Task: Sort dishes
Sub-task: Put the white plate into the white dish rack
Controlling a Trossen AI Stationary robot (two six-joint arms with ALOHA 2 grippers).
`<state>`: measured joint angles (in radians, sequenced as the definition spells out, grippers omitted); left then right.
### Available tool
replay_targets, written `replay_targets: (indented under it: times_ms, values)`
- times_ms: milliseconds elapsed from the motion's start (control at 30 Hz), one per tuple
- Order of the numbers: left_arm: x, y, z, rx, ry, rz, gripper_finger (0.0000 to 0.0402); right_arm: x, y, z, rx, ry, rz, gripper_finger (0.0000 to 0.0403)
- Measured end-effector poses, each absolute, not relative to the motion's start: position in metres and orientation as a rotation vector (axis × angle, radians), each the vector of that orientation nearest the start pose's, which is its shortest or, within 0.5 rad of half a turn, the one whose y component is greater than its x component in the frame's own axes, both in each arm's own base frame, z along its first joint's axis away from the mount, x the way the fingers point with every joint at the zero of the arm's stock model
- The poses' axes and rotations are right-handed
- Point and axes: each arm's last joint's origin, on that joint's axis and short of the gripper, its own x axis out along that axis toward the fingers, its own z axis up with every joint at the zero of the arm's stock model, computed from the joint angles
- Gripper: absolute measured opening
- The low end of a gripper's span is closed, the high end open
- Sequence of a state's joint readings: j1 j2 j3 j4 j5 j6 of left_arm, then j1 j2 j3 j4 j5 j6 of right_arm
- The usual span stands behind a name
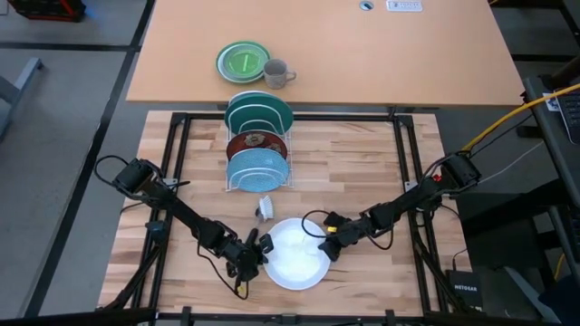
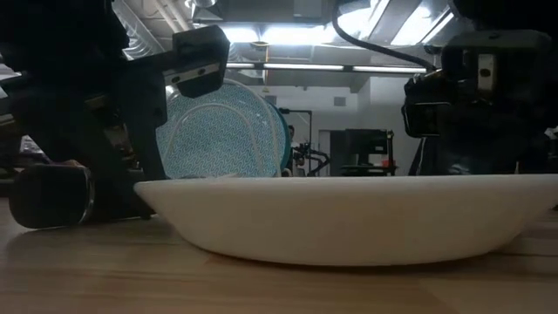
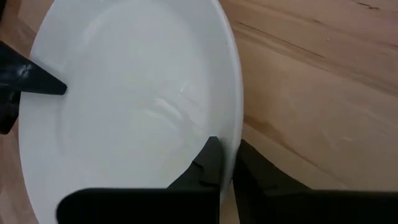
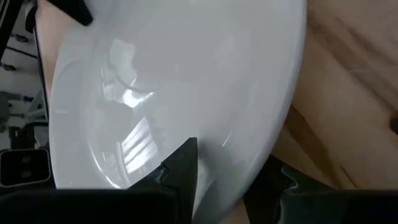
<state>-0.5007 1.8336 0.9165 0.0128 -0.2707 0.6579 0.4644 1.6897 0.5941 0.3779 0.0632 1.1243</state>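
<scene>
- the white plate [image 1: 295,255] lies flat on the wooden table [image 1: 362,163], near its front edge, between the 2 arms.
- the left gripper [image 1: 256,251] is at the plate's left rim; in the left wrist view its 2 fingers [image 3: 210,163] straddle the rim, one inside the plate and one outside, clenched on it.
- the right gripper [image 1: 328,237] is at the plate's right rim; the right wrist view shows one finger [image 4: 183,163] over the plate's inner face and the other under the rim (but it is not yet closed on the plate).
- in the low view the white plate [image 2: 349,214] sits with its base on the table, both grippers dark at either side.
- behind it stands a wire rack [image 1: 260,156] with 3 plates on edge: the teal plate [image 1: 260,110] farthest back, the dark red plate [image 1: 258,143] in the middle, the light blue plate [image 1: 259,168] nearest the white one.
- a small white object [image 1: 265,208] lies on the table between the rack and the white plate.
- on the tan table beyond sit a green plate [image 1: 243,62] and, just beside it, a grey mug [image 1: 276,72].
</scene>
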Motion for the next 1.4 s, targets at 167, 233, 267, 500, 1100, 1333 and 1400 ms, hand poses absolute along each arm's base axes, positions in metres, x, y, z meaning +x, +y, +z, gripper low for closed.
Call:
replay_targets:
  times_ms: [167, 233, 267, 500, 1100, 1333, 1400]
  values:
    - [0.306, -0.159, 0.125, 0.956, 0.752, -0.492, 0.0006, 0.260, 0.129, 0.112, 0.883, 0.839, -0.021, 0.0108]
    - [0.306, -0.159, 0.125, 0.958, 0.751, -0.489, 0.0006, 0.260, 0.129, 0.112, 0.874, 0.843, -0.010, 0.0108]
    - [0.305, -0.160, 0.125, 0.967, 0.751, -0.477, 0.0006, 0.260, 0.129, 0.112, 0.864, 0.844, -0.003, 0.0108]
    - [0.303, -0.167, 0.126, 1.003, 0.722, -0.442, 0.0006, 0.260, 0.129, 0.112, 0.843, 0.831, -0.014, 0.0108]
    - [0.296, -0.176, 0.125, 1.028, 0.715, -0.427, 0.0006, 0.264, 0.122, 0.114, 0.746, 0.762, -0.032, 0.0108]
    - [0.292, -0.179, 0.125, 1.009, 0.730, -0.399, 0.0005, 0.276, 0.100, 0.117, 0.728, 0.703, -0.043, 0.0107]
    - [0.292, -0.178, 0.124, 1.017, 0.741, -0.379, 0.0004, 0.279, 0.094, 0.118, 0.721, 0.707, -0.017, 0.0107]
